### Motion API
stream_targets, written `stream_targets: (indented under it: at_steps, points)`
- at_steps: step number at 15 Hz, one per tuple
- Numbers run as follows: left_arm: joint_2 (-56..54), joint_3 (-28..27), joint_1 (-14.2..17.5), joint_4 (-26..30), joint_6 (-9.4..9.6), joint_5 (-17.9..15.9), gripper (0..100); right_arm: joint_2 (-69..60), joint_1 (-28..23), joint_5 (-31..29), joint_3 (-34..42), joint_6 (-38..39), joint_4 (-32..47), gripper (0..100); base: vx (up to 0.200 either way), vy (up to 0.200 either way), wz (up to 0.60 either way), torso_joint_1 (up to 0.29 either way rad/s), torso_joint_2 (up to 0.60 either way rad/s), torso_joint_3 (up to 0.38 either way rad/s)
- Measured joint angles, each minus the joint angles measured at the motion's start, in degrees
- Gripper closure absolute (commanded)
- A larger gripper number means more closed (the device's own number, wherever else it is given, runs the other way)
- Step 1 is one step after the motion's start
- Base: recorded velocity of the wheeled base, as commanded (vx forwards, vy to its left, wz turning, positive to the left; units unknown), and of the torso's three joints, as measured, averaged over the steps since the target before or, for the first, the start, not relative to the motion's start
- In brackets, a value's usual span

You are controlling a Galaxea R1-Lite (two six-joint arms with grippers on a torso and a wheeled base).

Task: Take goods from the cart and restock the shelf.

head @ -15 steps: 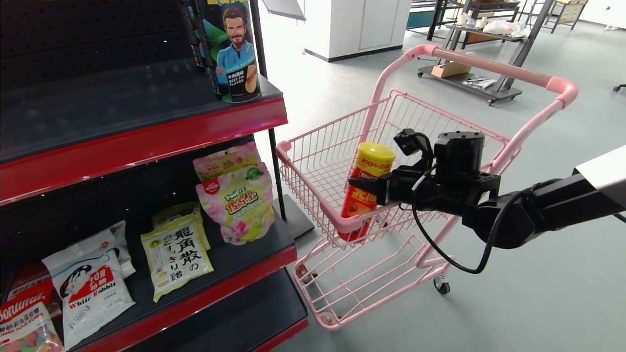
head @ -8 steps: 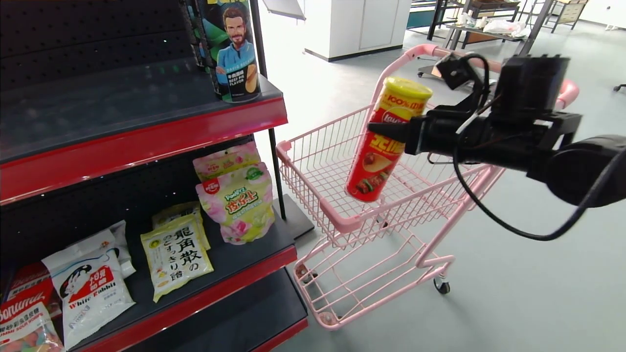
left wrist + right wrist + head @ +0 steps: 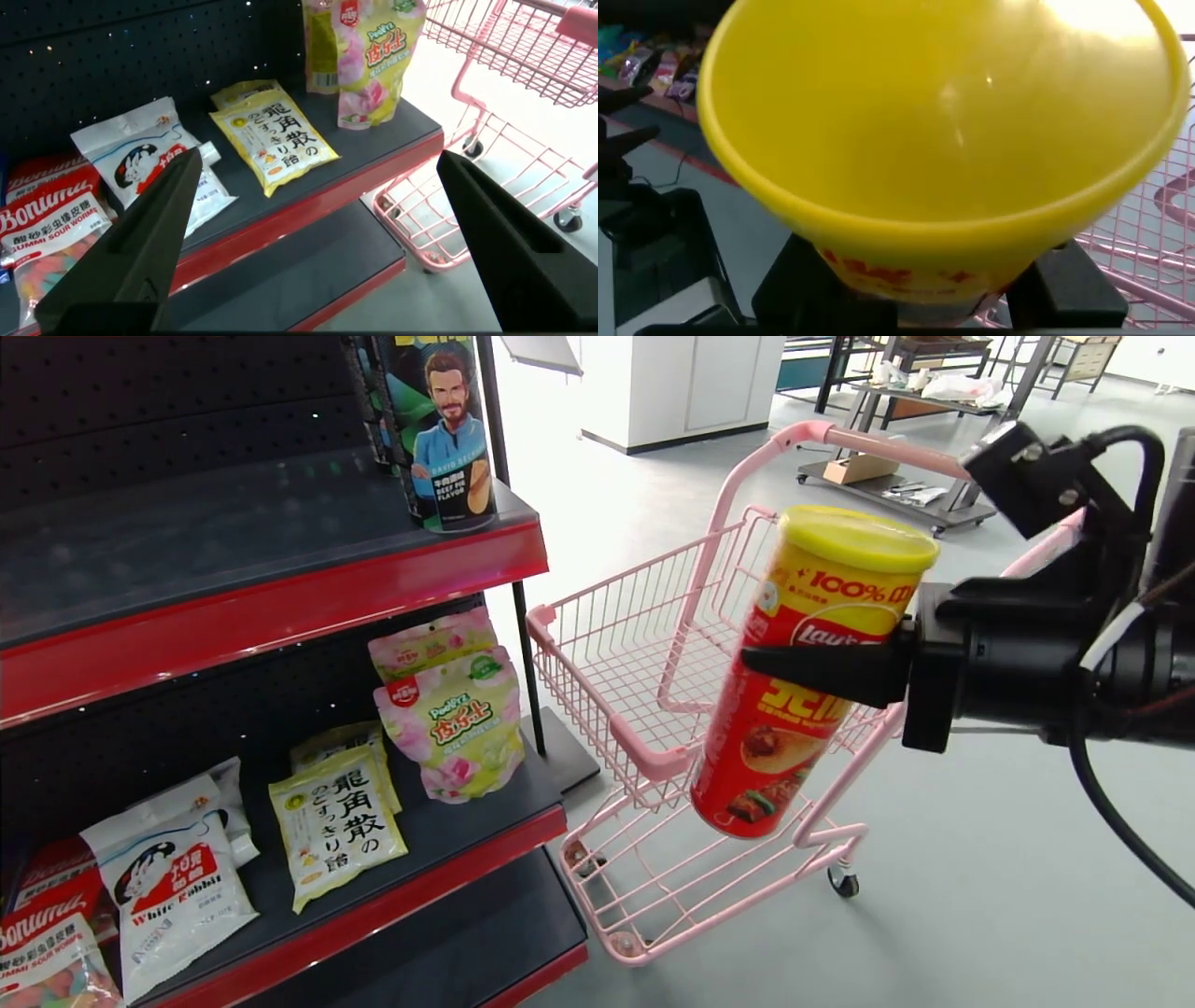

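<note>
The right gripper (image 3: 803, 667) had its fingers clamped on a tall red chip can (image 3: 794, 756) with a yellow lid. It held the can tilted in the air, out of the pink cart (image 3: 644, 761) and to the side of the shelf (image 3: 280, 588). The grip sat on the upper half, so the smooth tube could probably swing or slip if carried fast. Its low end was well clear of the shelf's red edge, and of the dark can (image 3: 439, 429) standing on the upper shelf. The left gripper (image 3: 318, 243), fingers spread and empty, faced the snack bags (image 3: 276, 140) on the lower shelf.
</note>
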Motion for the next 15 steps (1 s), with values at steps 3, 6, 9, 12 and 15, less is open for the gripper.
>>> stream_targets:
  at_steps: [3, 6, 9, 12, 15]
  points:
    - [0.0, 0.0, 0.0, 0.0, 0.02, 0.0, 0, 0.9, -1.1, -2.0, 1.1, -4.5, -0.5, 100, 0.000, 0.000, 0.00, 0.000, 0.00, 0.000]
    - [0.0, 0.0, 0.0, 0.0, 0.02, 0.0, 0, 1.5, -2.8, -4.1, 0.9, -5.7, -0.9, 100, 0.000, 0.000, 0.00, 0.000, 0.00, 0.000]
    - [0.0, 0.0, 0.0, 0.0, 0.05, 0.0, 0, 0.9, -3.6, -0.4, 1.5, -5.7, -1.0, 100, 0.000, 0.000, 0.00, 0.000, 0.00, 0.000]
    - [0.0, 0.0, 0.0, 0.0, 0.07, 0.0, 0, 0.8, -3.8, 0.1, 1.3, -5.5, -0.9, 100, 0.000, 0.000, 0.00, 0.000, 0.00, 0.000]
    - [0.0, 0.0, 0.0, 0.0, 0.07, 0.0, 0, 0.6, -3.3, 0.0, 1.6, -5.5, -0.9, 100, 0.000, 0.000, 0.00, 0.000, 0.00, 0.000]
